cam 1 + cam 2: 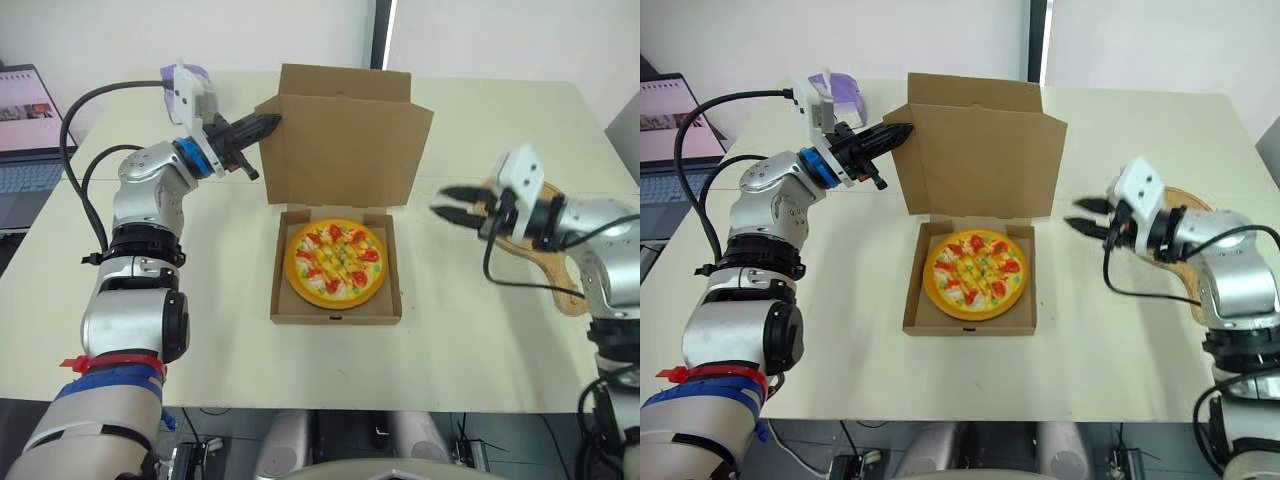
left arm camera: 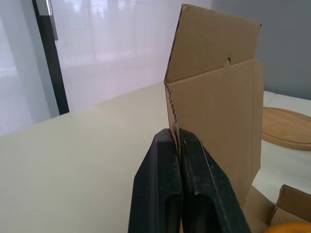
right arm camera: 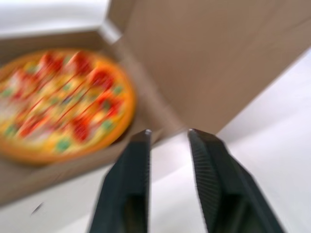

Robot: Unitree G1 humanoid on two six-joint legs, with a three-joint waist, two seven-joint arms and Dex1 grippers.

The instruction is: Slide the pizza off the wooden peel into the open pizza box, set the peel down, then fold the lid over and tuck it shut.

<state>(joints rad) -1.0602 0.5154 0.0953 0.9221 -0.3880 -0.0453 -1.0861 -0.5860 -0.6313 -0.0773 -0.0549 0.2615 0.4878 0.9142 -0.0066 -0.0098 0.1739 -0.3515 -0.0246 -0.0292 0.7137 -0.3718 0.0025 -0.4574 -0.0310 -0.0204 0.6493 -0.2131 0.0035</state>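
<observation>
No writing could be read.
The pizza box (image 1: 345,140) was plain brown card; the laptop screen (image 1: 25,105) at far left showed marks too small to read.

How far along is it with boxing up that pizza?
Done: the pizza lies in the box, and the peel rests on the table. In hand: the left gripper pinches a side edge of the upright lid; the right gripper hovers open nearby. Left: folding the lid down and tucking it.

Probably an office or lab, open laptop (image 1: 25,130), large pale table (image 1: 500,110), plain white wall (image 1: 150,30)
</observation>
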